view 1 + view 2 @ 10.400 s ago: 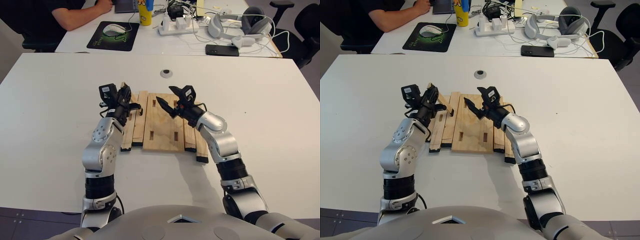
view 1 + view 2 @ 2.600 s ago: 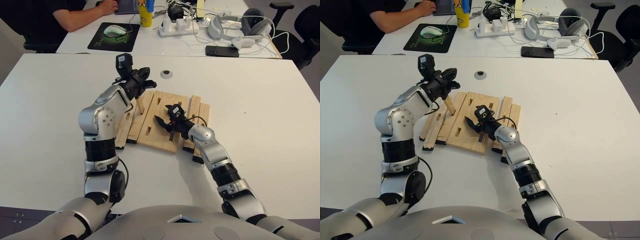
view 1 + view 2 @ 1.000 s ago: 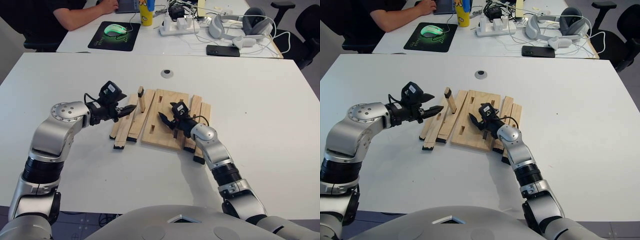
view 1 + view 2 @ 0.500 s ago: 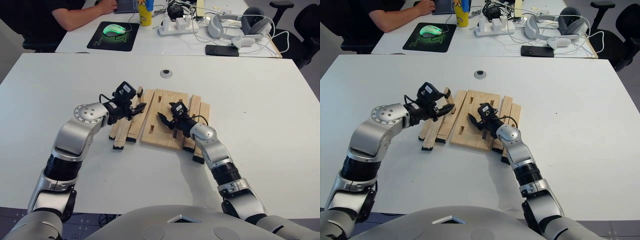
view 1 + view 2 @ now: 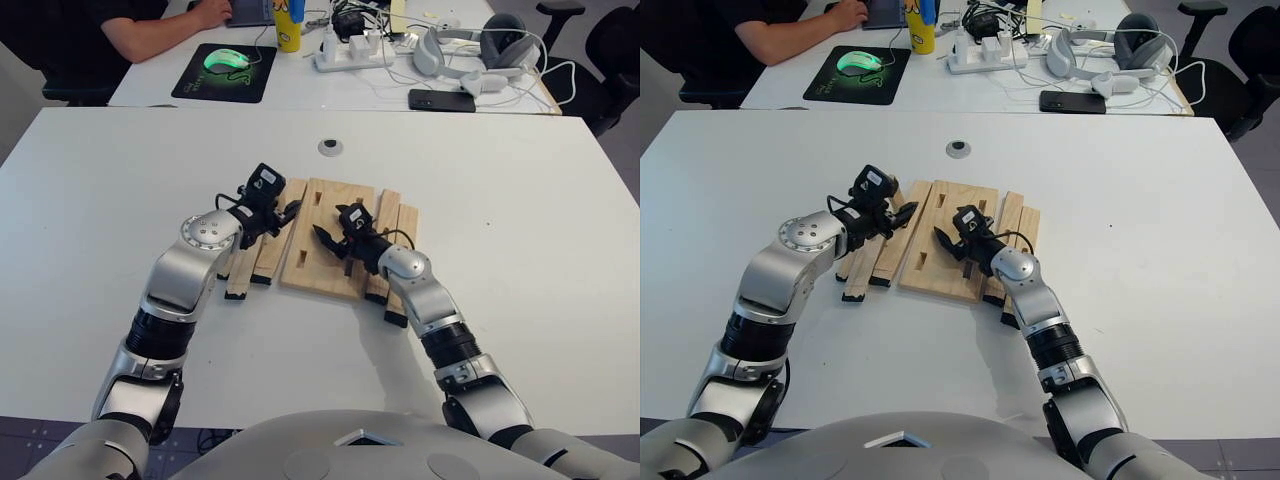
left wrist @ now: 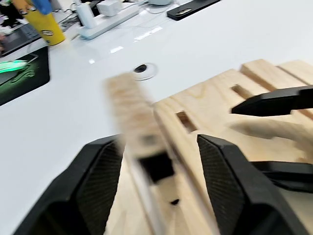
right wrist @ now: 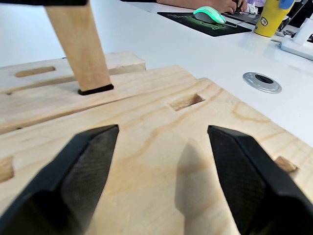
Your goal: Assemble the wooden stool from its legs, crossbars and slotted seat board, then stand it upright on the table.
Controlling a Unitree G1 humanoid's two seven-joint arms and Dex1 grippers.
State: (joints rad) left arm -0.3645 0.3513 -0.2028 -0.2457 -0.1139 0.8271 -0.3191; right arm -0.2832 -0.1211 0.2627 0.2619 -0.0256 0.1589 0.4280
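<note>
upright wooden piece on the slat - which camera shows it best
Right wrist view: the upright wooden piece stands close and unobstructed, its foot on a flat slat. The left wrist view shows it blurred between the open fingers of the left gripper. In the eye views that gripper mostly covers it.

- Seat board [image 5: 320, 265]: pale bare wood, grain visible, matt; slot edges rough-cut.
- Upright leg [image 7: 78, 44]: same bare wood, smooth faces.
- Flat slats [image 5: 268, 260]: bare wood, end faces coated black.
- Right end effector [image 7: 162, 129] pads [image 7: 88, 171]: black plastic, cross-hatched, matt.
- Worktop [image 5: 520, 250]: white, smooth, slight sheen.
</note>
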